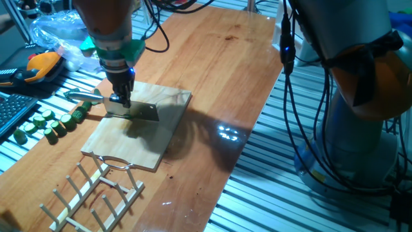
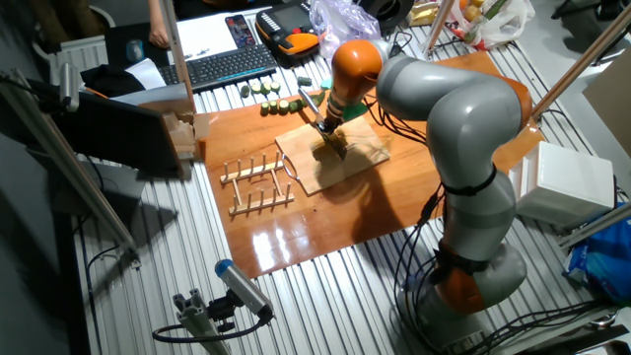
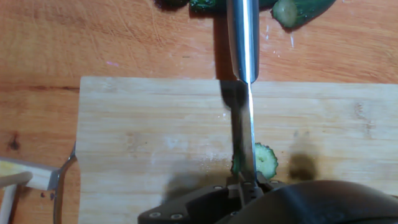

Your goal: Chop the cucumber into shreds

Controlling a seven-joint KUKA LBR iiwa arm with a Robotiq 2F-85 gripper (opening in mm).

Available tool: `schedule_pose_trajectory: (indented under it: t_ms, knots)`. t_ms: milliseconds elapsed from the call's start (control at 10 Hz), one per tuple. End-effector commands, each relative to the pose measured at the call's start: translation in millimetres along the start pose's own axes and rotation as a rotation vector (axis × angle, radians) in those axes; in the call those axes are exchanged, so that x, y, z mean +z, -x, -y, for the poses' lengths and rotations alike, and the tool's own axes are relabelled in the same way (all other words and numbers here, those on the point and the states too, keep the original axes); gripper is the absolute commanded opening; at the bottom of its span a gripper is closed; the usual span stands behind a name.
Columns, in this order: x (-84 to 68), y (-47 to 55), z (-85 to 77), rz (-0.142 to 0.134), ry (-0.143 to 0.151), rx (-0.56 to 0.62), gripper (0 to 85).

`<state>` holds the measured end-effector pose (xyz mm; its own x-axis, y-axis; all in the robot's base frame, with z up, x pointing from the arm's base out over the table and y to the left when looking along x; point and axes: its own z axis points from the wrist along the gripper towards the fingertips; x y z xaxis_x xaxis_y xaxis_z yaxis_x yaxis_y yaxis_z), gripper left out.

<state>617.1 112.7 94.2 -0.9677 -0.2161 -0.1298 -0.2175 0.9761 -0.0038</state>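
My gripper [image 1: 120, 96] is shut on a knife [image 1: 138, 111] and holds it blade down on the wooden board [image 1: 154, 138]. In the hand view the thin blade [image 3: 249, 130] stands edge-on across the cucumber [image 3: 266, 160], a small round slice with a dark green rim. The blade sits at the slice's left part, close below my gripper [image 3: 249, 186]. The knife's steel handle [image 3: 242, 37] points off the board's far edge. No shreds show in any view. In the other fixed view my gripper [image 2: 330, 133] hides the slice.
Several thick dark green cucumber chunks [image 1: 48, 122] lie on the table left of the board, and they also show in the hand view [image 3: 298, 9]. A wooden dish rack [image 1: 96, 193] stands against the board's near edge. A keyboard [image 2: 222, 64] lies beyond the table.
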Motion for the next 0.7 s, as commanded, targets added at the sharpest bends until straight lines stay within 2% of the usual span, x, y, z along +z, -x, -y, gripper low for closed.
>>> schedule_pose_trajectory:
  t_ms: [0, 200, 300, 400, 600]
  knots:
    - [1.3, -2.2, -2.2, -0.002, 0.005, 0.003, 0.0]
    - [-16.8, -1.5, -9.4, -0.035, 0.007, 0.023, 0.0]
    - [-25.4, -0.9, -11.1, -0.045, -0.006, 0.026, 0.0]
    - [-28.6, -0.3, -9.4, -0.048, -0.016, 0.023, 0.0]
    - [-26.8, 4.9, 4.1, -0.046, -0.008, -0.001, 0.0]
